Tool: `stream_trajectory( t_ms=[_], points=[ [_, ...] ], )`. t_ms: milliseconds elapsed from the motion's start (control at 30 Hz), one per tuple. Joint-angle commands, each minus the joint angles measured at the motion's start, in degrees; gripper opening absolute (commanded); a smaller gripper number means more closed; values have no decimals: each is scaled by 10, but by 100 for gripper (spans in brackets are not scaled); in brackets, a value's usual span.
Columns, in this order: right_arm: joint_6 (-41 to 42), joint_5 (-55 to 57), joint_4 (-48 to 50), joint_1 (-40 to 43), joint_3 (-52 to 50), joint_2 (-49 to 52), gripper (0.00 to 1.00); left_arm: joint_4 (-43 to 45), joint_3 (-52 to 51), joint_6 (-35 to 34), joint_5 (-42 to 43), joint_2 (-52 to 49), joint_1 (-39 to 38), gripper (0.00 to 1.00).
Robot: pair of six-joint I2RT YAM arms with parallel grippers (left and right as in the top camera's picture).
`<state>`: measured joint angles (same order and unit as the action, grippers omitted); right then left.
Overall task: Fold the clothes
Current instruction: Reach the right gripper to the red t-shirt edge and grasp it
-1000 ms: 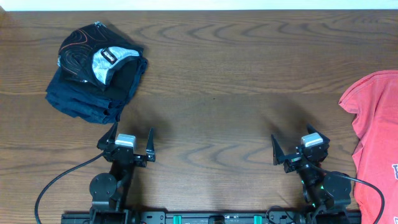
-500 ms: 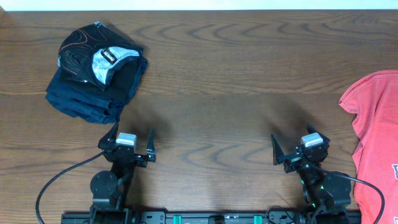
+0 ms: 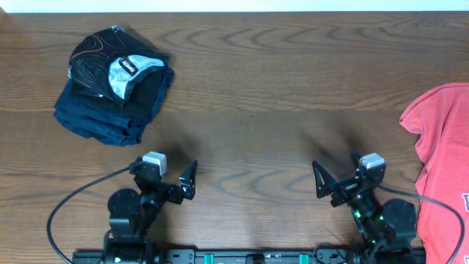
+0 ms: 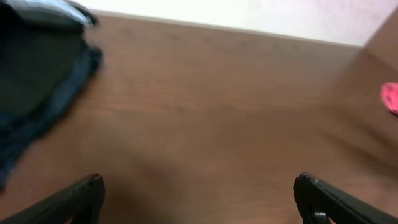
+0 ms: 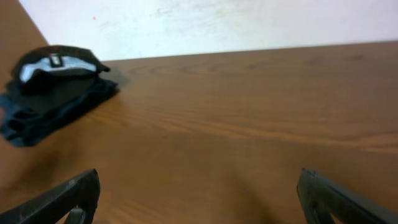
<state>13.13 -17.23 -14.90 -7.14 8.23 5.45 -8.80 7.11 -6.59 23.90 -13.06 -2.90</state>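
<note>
I read the wooden surface as staged for a start. The coral-red T-shirt lies unfolded far right of the navy folded pile, partly out of overhead view, presumably awaiting a first grasp. The 2 arms crouch low, nearer me than that pile. The left pincer and right pincer are spread wide, empty, angled inward.

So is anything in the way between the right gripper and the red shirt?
No, nothing visible is. The open right gripper is close to the red T-shirt, with only bare wooden table between them. The dark folded clothes lie far off at the table's other end.
</note>
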Motion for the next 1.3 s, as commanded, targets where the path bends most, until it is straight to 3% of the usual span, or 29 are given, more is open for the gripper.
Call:
stream_trajectory(
  t_ms=[0, 233, 467, 567, 833, 1033, 1267],
  points=[
    [38, -13, -19, 7, 79, 67, 99, -49, 96, -35, 30, -46, -1, 98],
    [35, 32, -150, 9, 292, 334, 99, -238, 325, -30, -9, -247, -1, 98],
    [8, 6, -322, 17, 551, 631, 99, -425, 564, 39, -8, -450, -1, 98],
    [-33, 15, -351, 27, 613, 711, 99, -445, 622, 44, 6, -492, -1, 98],
    [49, 244, -448, 155, 741, 875, 93, -443, 656, 44, 14, -507, -1, 98],
    [53, 259, -404, 252, 744, 963, 80, -450, 655, 44, 14, -509, -1, 98],
    [53, 256, -349, 281, 744, 1056, 75, -451, 655, 44, 14, -509, -1, 98]
  ],
)
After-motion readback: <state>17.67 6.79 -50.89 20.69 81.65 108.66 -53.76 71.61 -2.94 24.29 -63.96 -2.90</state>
